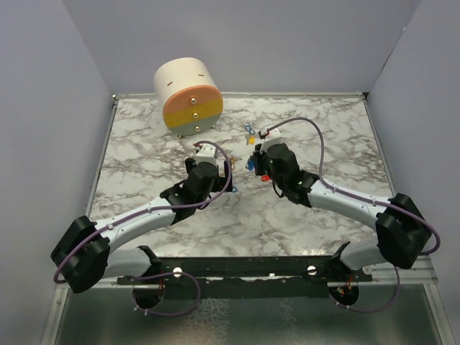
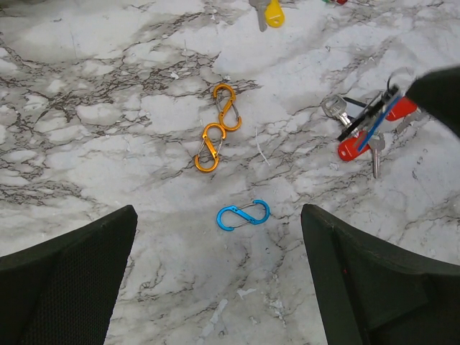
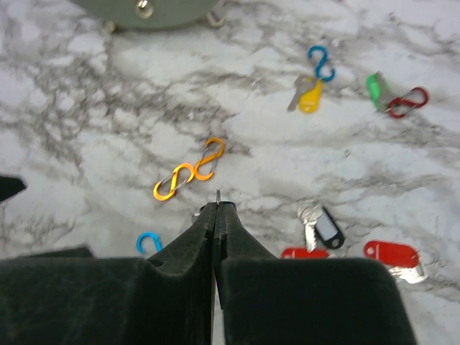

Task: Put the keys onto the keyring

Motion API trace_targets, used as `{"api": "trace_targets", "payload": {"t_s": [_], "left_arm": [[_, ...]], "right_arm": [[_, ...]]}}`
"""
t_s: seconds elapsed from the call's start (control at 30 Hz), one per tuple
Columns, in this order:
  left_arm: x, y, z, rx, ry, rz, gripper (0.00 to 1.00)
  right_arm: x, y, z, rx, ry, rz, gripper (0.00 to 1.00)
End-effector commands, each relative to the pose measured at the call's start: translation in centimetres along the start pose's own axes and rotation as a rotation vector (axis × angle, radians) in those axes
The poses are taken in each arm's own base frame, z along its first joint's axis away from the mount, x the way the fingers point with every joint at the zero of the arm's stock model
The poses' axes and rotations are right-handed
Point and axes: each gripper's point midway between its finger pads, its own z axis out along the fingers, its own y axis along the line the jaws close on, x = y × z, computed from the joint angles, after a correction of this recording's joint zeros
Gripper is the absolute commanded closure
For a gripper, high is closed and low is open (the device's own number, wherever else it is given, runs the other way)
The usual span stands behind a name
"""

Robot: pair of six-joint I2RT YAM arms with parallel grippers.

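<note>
Fingers [image 2: 72,280] of the left gripper [image 2: 218,219] stand spread wide apart and hold nothing. A blue clip [image 2: 243,215] lies flat on the marble table [image 2: 86,86] in the gap between them, untouched. From that clip, two orange clips [image 2: 218,128], touching end to end, lie at 12 o'clock. A red-headed key [image 2: 356,147] lies at 2 o'clock, close under the dark tip of the other arm.

The right gripper [image 3: 217,208] is pressed fully closed, its pads meeting. A thin metal sliver [image 3: 218,194] pokes out from between the tips. The gripper holds a blue-headed key above the table.

The other keys all lie on the marble, none lifted. Seen from the right wrist, a yellow key [image 3: 310,97] sits at 1 o'clock from the closed tips, touching a blue hook clip [image 3: 321,63]. A green key [image 3: 374,86] lies farther out at 2 o'clock, just beside a red clip [image 3: 408,102]. A dark-tagged key [image 3: 327,226] rests near at 3 o'clock, with red heads past it at 4 o'clock.

From above, the right gripper is at 3 o'clock of the left one, apart from it, and a round canister [image 1: 188,97] stands at 11 o'clock by the far wall.
</note>
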Motion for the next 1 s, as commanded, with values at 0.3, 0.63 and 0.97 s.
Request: {"api": "trace_targets", "payload": {"t_s": [0.3,0.63,0.97], "left_arm": [[0.1,-0.3,0.4,0.024,-0.006,-0.013,0.01],[0.8,-0.8,1.2,0.037,0.013,-0.008,0.01],[1.4,-1.3,2.1,0.045,0.037,0.000,0.01]], "right_arm": [[-5.6,-8.4,7.5,0.171,-0.038,0.024,0.99],[-4.7,-15.8,9.4,0.266,-0.006,0.134,0.99],[-2.9,-22.9,11.1,0.361,0.040,0.216,0.99]]}}
